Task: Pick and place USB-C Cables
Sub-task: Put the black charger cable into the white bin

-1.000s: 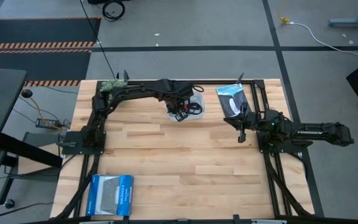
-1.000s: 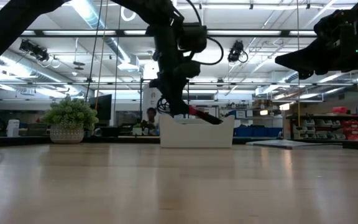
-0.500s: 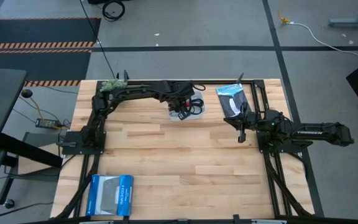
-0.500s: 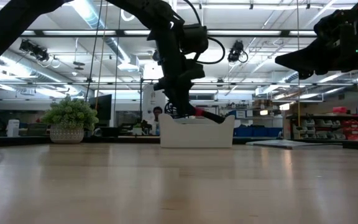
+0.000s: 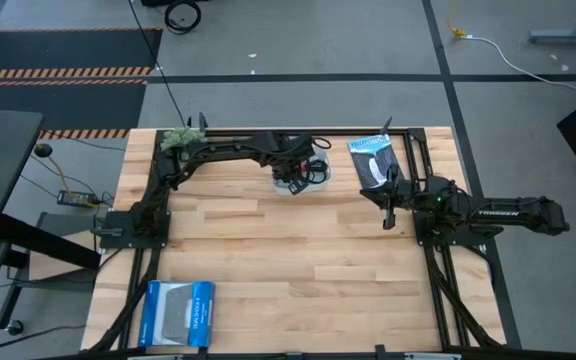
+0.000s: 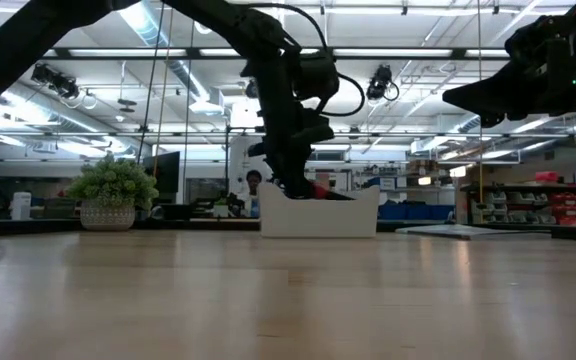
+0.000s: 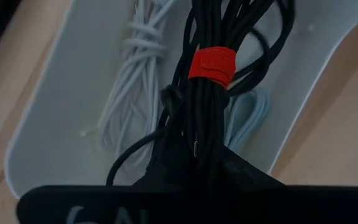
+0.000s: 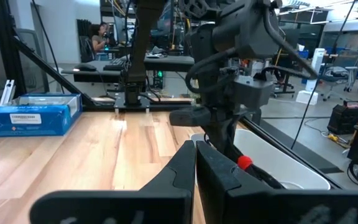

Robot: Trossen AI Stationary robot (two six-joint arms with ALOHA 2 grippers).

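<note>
A white tray (image 5: 320, 181) (image 6: 318, 216) sits at the table's far middle. My left gripper (image 5: 291, 177) (image 7: 197, 171) hangs over it, shut on the black cable with the red band (image 7: 211, 63) (image 6: 314, 186). Inside the tray lie the white cable (image 7: 132, 93) and the pale grey cable (image 7: 248, 115). Another black cable cannot be told apart from the held bundle. My right gripper (image 5: 388, 217) (image 8: 195, 163) waits shut above the table's right side, clear of everything. My left gripper pinches the black bundle (image 7: 194, 140) between its two fingers a little way off the red band, coming from above and pointing down, along the bundle's length. The bundle hangs below the fingers into the tray; its loops (image 7: 241, 25) reach the tray's floor, touching or not I cannot tell.
A black-and-white packet (image 5: 373, 160) lies at the far right, close to my right arm. A blue box (image 5: 178, 312) (image 8: 33, 115) rests at the near left corner. A small potted plant (image 5: 181, 137) (image 6: 113, 190) stands at the far left. Bare wood fills the table's middle.
My left gripper has moved a little to the right and down, carrying the red-banded black cable lower into the white tray. It has stayed shut on the cable. My right arm has kept still.
</note>
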